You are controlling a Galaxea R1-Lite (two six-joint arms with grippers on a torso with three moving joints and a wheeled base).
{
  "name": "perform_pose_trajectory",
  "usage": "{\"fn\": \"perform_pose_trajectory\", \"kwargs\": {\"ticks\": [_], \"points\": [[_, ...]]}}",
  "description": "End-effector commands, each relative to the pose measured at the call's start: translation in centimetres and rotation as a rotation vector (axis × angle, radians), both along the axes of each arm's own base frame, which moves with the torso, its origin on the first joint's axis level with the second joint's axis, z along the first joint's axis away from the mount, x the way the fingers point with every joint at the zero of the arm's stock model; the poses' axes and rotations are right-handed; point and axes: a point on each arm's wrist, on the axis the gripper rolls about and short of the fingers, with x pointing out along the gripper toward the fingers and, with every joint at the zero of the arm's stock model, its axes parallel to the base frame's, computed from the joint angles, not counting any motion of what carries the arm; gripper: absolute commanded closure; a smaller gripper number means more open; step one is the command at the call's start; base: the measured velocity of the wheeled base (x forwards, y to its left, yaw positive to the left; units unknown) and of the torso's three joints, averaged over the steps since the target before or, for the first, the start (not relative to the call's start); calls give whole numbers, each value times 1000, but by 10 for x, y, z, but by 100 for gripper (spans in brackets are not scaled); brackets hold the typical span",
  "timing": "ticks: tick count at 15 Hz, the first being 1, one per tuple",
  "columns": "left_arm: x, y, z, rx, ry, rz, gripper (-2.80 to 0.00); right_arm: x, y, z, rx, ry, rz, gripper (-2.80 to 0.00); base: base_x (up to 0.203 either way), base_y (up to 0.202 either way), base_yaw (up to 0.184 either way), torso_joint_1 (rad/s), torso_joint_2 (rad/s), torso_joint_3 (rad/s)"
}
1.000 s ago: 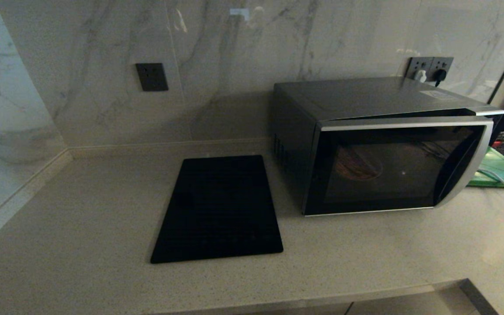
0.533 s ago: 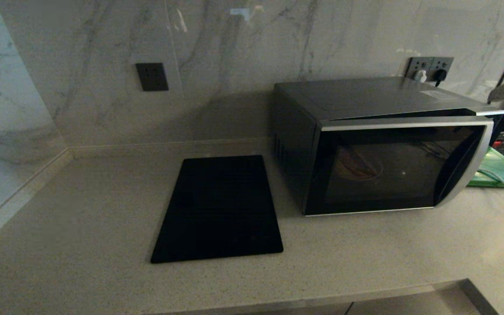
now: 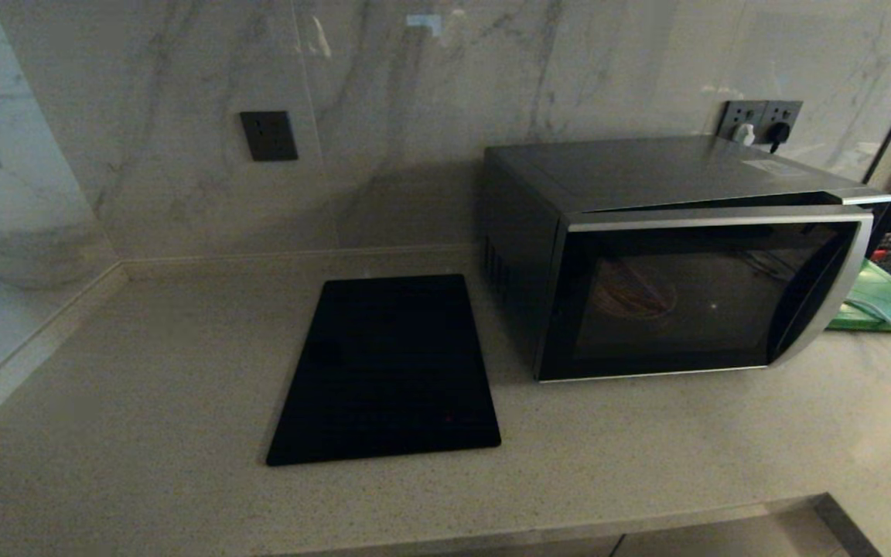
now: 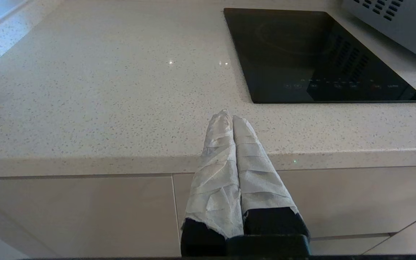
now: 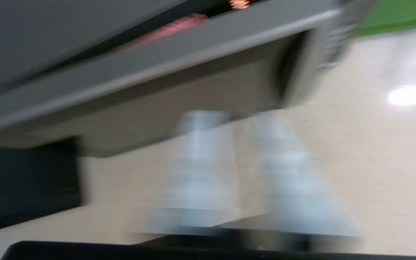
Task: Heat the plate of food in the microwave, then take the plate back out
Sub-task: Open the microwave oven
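Observation:
The microwave [image 3: 646, 174] stands at the back right of the counter, its black glass door [image 3: 724, 309] slightly ajar on the handle side. Through the glass the plate of food [image 3: 635, 294] shows dimly inside. In the right wrist view my right gripper [image 5: 237, 117] is open and empty, hovering in front of the door's edge [image 5: 193, 54]; the plate [image 5: 179, 26] and orange food [image 5: 238, 3] show through the gap. My left gripper [image 4: 228, 117] is shut and empty, parked at the counter's front edge. Neither gripper is clear in the head view.
A flat black cooktop panel [image 3: 387, 371] lies left of the microwave. A green board [image 3: 890, 298] with a white cable sits behind the door's right end. Wall sockets [image 3: 759, 120] are above the microwave. Bare counter [image 3: 144, 387] spreads to the left and front.
A grey blurred shape showed at the head view's right edge half a second ago and now sits lower there. Microwave, door and plate have not moved.

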Motion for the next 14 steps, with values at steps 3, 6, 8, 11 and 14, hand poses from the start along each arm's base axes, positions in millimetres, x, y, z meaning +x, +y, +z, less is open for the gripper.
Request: {"fn": "perform_pose_trajectory", "kwargs": {"ticks": [3,6,8,11,14], "points": [[0,0,0,-1,0,0,0,-4,-5,0,-53,25,2,0,0,0,0,0,0,0],[0,0,0,-1,1,0,0,-9,-6,-1,-46,49,-11,0,0,0,0,0,0,0],[0,0,0,-1,1,0,0,-5,-8,-4,-7,49,-36,0,0,0,0,0,0,0],[0,0,0,-1,1,0,0,20,-23,-9,64,-23,-114,0,0,0,0,0,0,0],[0,0,0,-1,0,0,0,56,-37,-20,145,-105,-179,0,0,0,0,0,0,0]]}}
